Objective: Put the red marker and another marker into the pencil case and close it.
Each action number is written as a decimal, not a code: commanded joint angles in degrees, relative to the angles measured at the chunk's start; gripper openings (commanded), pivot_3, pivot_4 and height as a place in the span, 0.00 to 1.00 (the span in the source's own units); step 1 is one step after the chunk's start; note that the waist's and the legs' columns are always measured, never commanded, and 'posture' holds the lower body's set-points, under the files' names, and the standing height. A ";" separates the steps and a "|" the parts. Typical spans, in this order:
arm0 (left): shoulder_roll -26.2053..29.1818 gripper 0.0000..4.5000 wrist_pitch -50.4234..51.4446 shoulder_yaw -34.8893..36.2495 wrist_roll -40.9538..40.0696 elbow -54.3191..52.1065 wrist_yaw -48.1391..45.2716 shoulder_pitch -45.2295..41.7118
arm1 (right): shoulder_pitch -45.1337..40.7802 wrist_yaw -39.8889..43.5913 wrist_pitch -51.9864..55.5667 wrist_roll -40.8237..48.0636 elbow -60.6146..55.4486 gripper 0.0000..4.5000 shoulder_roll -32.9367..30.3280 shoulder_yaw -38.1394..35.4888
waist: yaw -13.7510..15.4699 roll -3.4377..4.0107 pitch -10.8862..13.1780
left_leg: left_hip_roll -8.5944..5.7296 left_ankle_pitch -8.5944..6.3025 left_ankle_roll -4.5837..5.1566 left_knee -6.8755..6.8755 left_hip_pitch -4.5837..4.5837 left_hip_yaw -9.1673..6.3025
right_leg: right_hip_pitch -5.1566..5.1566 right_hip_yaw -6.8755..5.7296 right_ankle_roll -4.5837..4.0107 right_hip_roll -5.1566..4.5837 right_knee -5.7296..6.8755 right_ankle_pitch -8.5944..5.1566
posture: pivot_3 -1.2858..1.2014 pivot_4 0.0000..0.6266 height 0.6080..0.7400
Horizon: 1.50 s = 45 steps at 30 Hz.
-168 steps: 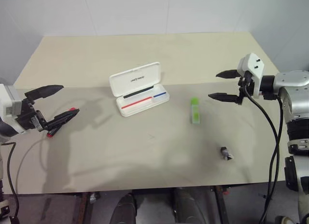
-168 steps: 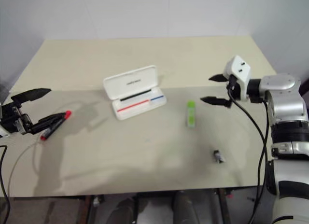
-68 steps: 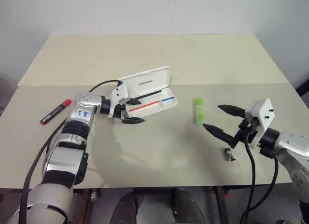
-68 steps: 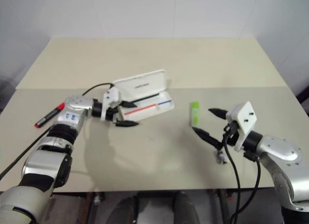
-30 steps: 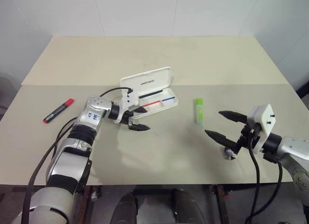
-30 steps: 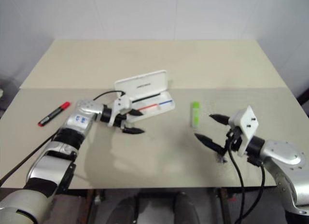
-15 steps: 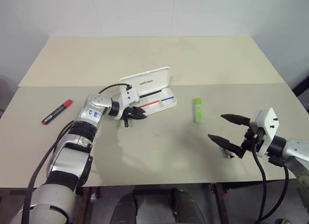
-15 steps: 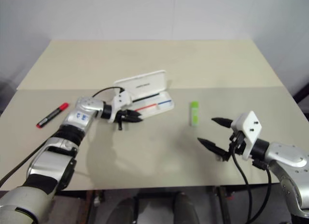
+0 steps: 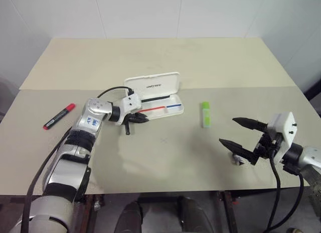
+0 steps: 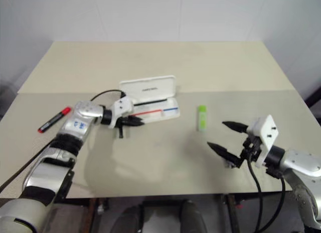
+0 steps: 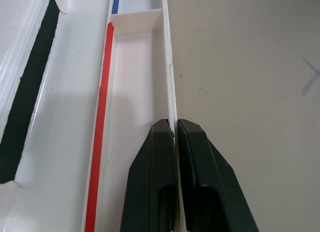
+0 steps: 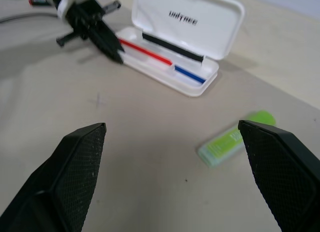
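The pencil case [image 9: 159,96] lies open and empty. The left gripper [image 9: 142,118] pinches its front wall; the right gripper [image 9: 239,134] gapes wide. The red marker [image 9: 59,116] and the green highlighter [image 9: 205,114] remain on the table [image 9: 165,157].

Both head views look down across the beige worktop [image 9: 210,62]; the left wrist view sits close against the white hinged plastic pencil case [image 11: 135,72], shared with the farther right wrist view.

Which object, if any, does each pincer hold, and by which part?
The left pincer is shut on the front wall of the pencil case, near its left end. The right pincer stands open, holding nothing.
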 commanded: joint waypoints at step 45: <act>8.52 0.01 8.58 -0.85 -4.68 -57.82 6.69 37.72 | 3.26 11.01 -9.70 -2.78 6.35 1.00 -0.41 3.80 | 0.05 0.02 0.00 | 0.02 -0.26 -0.10 0.06 0.06 0.01 | 0.00 0.03 -0.49 -0.03 0.07 -0.50 | 0.52 0.24 1.00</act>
